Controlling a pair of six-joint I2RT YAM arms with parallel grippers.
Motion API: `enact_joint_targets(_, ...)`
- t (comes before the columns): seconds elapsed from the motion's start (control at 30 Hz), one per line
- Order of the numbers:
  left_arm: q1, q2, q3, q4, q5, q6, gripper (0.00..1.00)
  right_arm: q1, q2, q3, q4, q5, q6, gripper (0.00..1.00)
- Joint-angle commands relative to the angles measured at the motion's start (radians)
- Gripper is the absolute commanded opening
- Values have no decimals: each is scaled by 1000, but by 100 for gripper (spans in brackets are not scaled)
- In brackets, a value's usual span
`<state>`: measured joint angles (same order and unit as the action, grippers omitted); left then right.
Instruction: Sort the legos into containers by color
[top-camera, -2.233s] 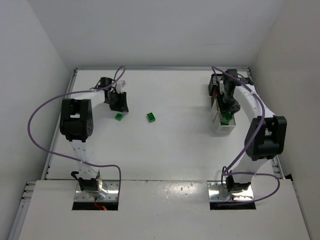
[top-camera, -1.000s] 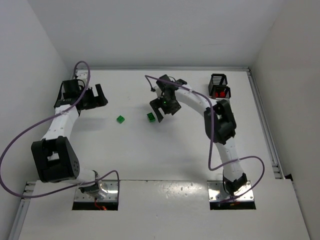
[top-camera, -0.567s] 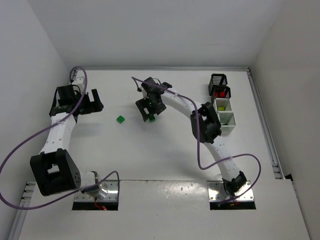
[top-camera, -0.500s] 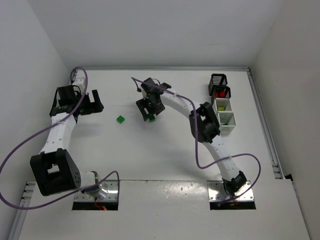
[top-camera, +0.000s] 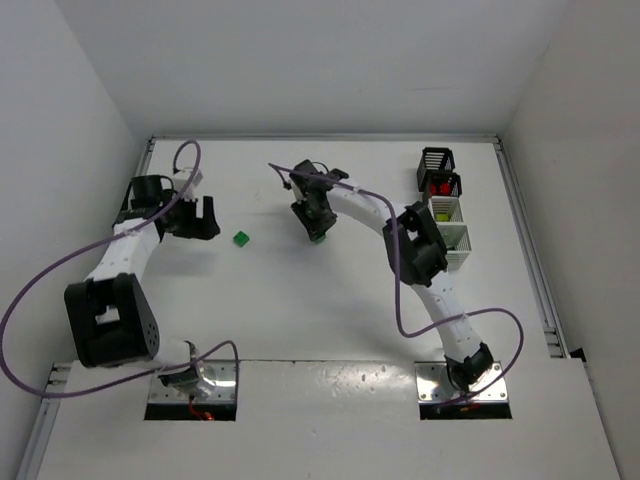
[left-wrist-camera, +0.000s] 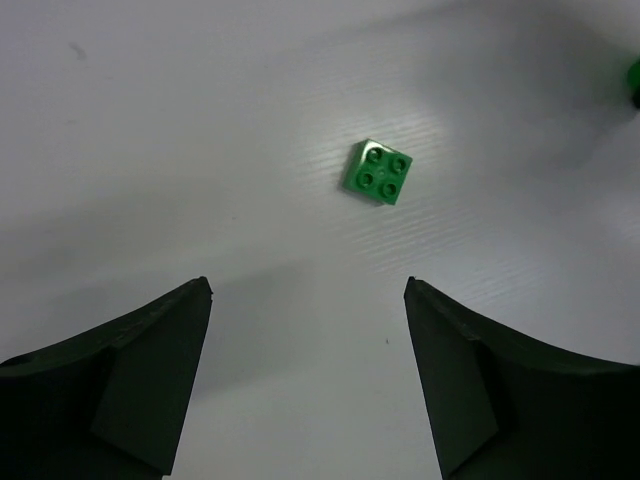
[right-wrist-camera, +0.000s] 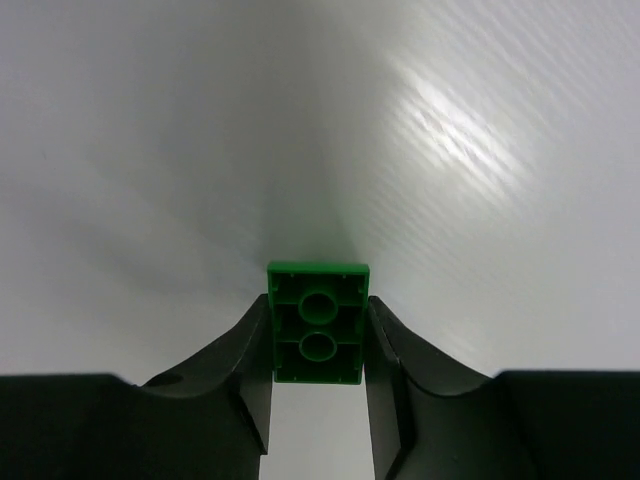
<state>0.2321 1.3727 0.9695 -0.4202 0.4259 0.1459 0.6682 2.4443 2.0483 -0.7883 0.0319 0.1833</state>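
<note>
Green legos (top-camera: 240, 238), two (four containers (top-camera: 450, 224))

Bright, even overhead light fills the top view, leaving only faint, soft arm shadows on the matte white tabletop (top-camera: 330, 290). In the right wrist view, streaky glare lies up and right of the sharp green rectangular plastic brick (right-wrist-camera: 318, 322). The black right gripper (right-wrist-camera: 318, 306) is underexposed, and both wrist views darken toward their edges.

High overview — two close, seemingly downward wrist views share its table (top-camera: 330, 295).
</note>
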Motion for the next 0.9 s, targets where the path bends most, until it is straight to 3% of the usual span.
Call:
enact_joint_targets(0.0,-56,103,6,-14,83,115,83,-9,-206,-74,8,77,-74,0)
enact_joint_targets(0.27,-184,321,109,9,85,155,69,-56,-533,-247,-2,209,-145,0)
enact_joint_targets(0.57,-292,460,196,83,-68,112,68,-257,-751,-422,-87,227,-177,0)
enact_joint_targets(0.87,-332,508,233,103,-176,92,67,-422,-870,-628,-131,132,-212,0)
